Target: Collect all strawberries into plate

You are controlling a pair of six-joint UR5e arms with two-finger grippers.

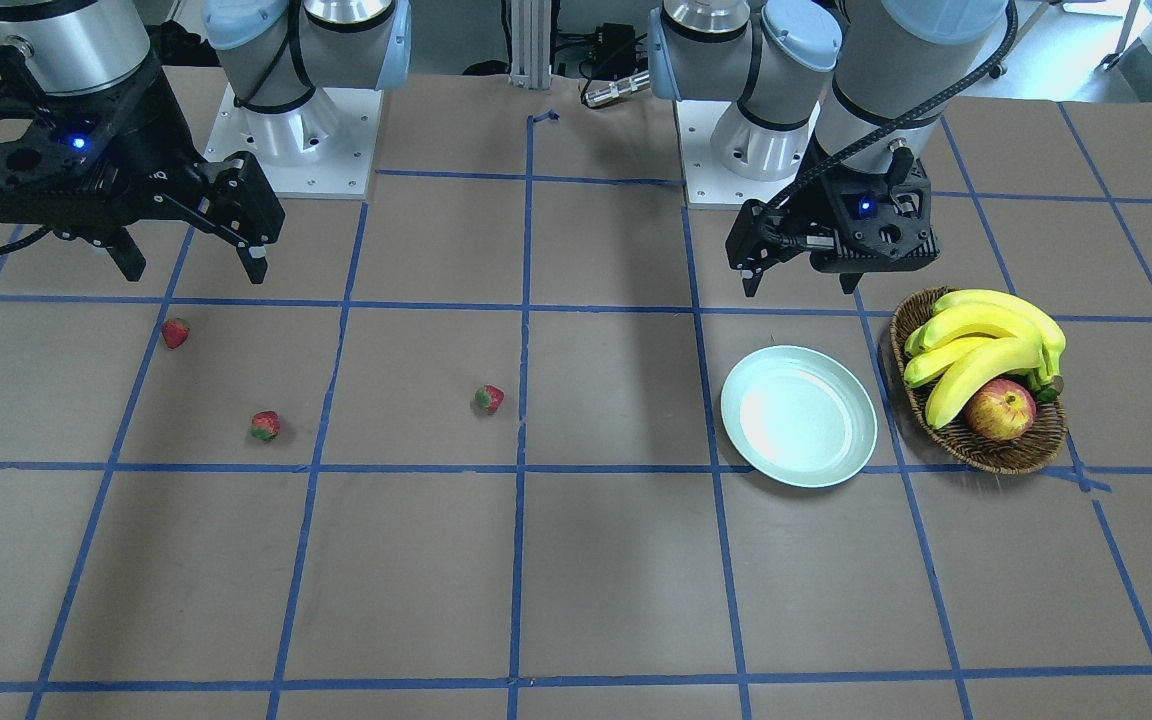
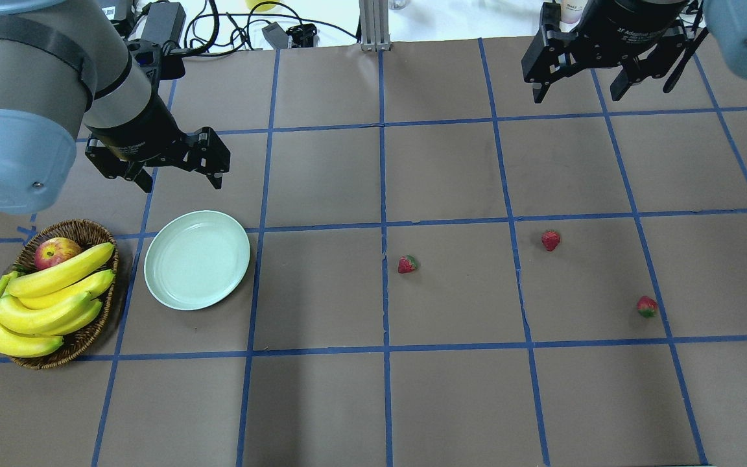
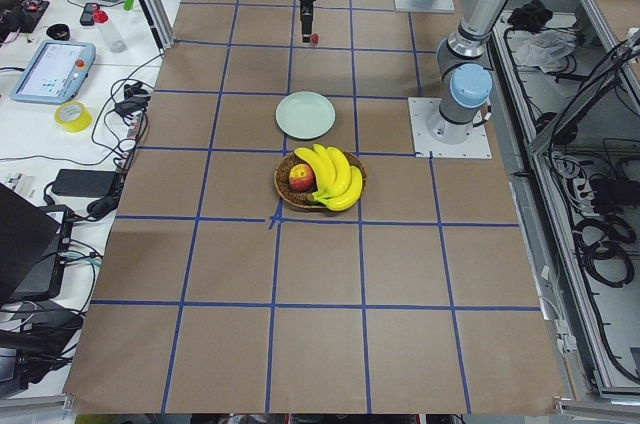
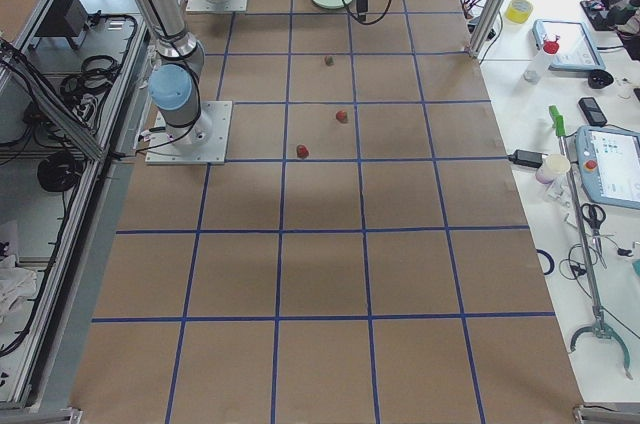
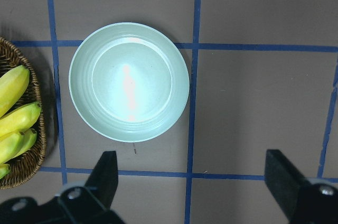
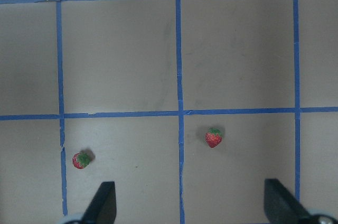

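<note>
Three small red strawberries lie apart on the brown table: one near the middle (image 2: 407,264) (image 1: 487,399), one further right (image 2: 550,240) (image 1: 264,426), one at the right (image 2: 647,306) (image 1: 175,332). Two of them show in the right wrist view (image 6: 213,137) (image 6: 81,160). The pale mint-green plate (image 2: 197,259) (image 1: 798,415) (image 5: 129,81) is empty on the left side. My left gripper (image 2: 182,181) (image 1: 801,288) (image 5: 193,182) hangs open and empty above the table just beyond the plate. My right gripper (image 2: 578,97) (image 1: 194,272) (image 6: 190,205) is open and empty, high above the table, away from the strawberries.
A brown wicker basket (image 2: 82,225) (image 1: 996,462) with bananas (image 2: 43,305) and a red-yellow apple (image 2: 56,251) stands left of the plate. Blue tape lines grid the table. Cables and devices lie beyond the far edge.
</note>
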